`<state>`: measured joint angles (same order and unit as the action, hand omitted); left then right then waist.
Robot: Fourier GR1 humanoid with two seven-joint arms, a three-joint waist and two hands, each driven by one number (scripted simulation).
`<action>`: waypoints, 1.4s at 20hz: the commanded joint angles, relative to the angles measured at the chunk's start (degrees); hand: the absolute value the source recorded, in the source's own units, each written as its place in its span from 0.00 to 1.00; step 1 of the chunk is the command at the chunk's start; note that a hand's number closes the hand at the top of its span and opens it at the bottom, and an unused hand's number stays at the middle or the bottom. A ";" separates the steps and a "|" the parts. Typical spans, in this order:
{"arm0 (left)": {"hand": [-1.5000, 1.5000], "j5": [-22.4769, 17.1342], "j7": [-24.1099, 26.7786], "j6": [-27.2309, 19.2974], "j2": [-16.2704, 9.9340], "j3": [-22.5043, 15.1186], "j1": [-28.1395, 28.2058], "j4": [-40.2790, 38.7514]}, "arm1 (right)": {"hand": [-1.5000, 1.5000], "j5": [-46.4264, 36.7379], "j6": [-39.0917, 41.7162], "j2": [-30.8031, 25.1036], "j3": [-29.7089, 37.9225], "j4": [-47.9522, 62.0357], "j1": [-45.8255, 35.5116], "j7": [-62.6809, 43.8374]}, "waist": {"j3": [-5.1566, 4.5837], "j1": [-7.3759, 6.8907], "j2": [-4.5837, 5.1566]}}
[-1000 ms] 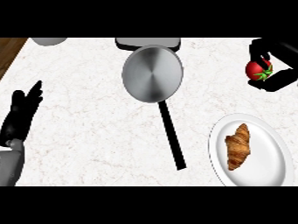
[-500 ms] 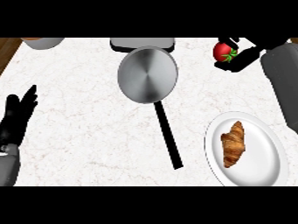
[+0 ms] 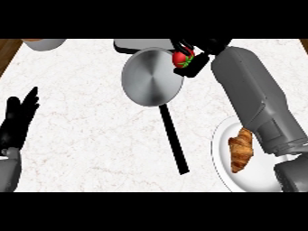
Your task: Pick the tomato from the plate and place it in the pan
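While curling its fingers round the tomato [image 3: 181,59], right hand [image 3: 195,57] hovering at the far right rim of the pan [image 3: 151,76]. Lying alone on the plate [image 3: 221,155]: a croissant [image 3: 241,149]. Resting at the bench's [image 3: 83,135] left edge, left hand [image 3: 16,121], fingers straight.

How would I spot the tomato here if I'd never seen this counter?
Find the round grey pan with its long black handle at the counter's far middle. At the pan's right rim, the right robot hand curls round the tomato. It is the only bright red thing, with a green top.
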<state>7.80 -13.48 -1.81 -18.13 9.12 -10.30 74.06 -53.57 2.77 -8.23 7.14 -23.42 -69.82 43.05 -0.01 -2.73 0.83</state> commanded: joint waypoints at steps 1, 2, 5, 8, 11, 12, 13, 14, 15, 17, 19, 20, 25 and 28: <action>0.50 0.21 0.87 0.86 -0.83 0.22 -1.49 -2.08 | 1.00 -0.88 -3.24 6.45 0.23 5.60 -4.37 -6.91 | -0.04 -0.74 0.47; 0.50 -0.13 1.42 1.13 -0.44 0.09 -0.36 -1.02 | 1.00 -1.00 -3.29 5.86 0.31 7.07 -4.62 -5.36 | -0.02 -0.82 0.41; 0.50 0.97 -1.46 -0.40 1.50 -1.77 -0.17 2.40 | 1.00 -2.20 -6.49 8.03 -0.34 10.03 -5.31 -8.51 | 0.00 -1.96 0.69; 0.50 -0.23 0.69 1.19 0.75 -0.78 -2.64 -0.90 | 1.00 -1.33 -6.83 8.13 -0.29 12.51 -6.63 -8.78 | -0.07 -2.99 1.37; 0.50 0.73 -0.01 1.33 1.07 -2.00 -3.81 -1.11 | 1.00 -1.08 -9.27 8.18 -1.64 14.96 -4.15 -6.55 | -0.04 -3.56 1.51; 0.50 0.31 -0.26 1.39 0.85 -1.53 -1.98 0.32 | 1.00 -1.41 -8.61 8.19 -1.64 15.37 -3.68 -5.18 | 0.00 -3.31 1.24; 0.50 0.17 -0.51 1.52 0.24 -0.99 -3.51 -0.45 | 1.00 -1.04 -8.78 8.20 -1.85 16.21 -4.17 -6.41 | -0.02 -3.87 1.40; 0.50 1.77 -2.24 0.11 2.26 -3.25 -2.92 1.37 | 1.00 -0.68 -7.54 8.20 -2.37 17.10 -4.37 -5.93 | 0.02 -4.27 1.19; 0.50 1.76 -1.63 0.59 2.01 -3.43 -4.96 0.80 | 1.00 0.34 -9.39 8.21 -2.29 17.72 -3.39 -6.14 | 0.01 -5.64 1.58; 0.50 0.92 -1.82 1.36 1.58 -2.68 -5.44 -0.15 | 1.00 2.29 -7.13 8.21 -0.75 19.06 -1.59 -4.08 | 0.03 -5.40 1.70; 0.50 1.92 -0.11 0.89 2.27 -3.79 -4.38 0.40 | 0.00 3.14 -6.06 8.22 -0.04 20.21 -1.91 -5.45 | 0.03 -6.77 2.04; 0.50 1.89 -0.21 1.06 1.85 -3.52 -5.56 -0.23 | 0.00 2.54 -5.77 8.22 -0.55 20.73 -0.81 -4.36 | 0.04 -6.12 2.26; 0.50 1.23 -0.97 2.39 1.47 -3.47 -7.37 -0.85 | 0.00 4.05 -4.79 8.22 0.02 22.33 -0.84 -4.37 | 0.08 -8.26 2.49; 0.50 2.02 0.04 2.00 2.46 -4.50 -5.96 -1.16 | 0.00 5.43 -4.76 8.22 1.03 22.39 -1.17 -3.26 | 0.07 -8.75 2.25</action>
<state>9.45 -14.27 0.15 -16.11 5.18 -16.67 73.32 -49.46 -2.44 -0.01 7.28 -1.63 -71.22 38.72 0.05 -10.70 2.99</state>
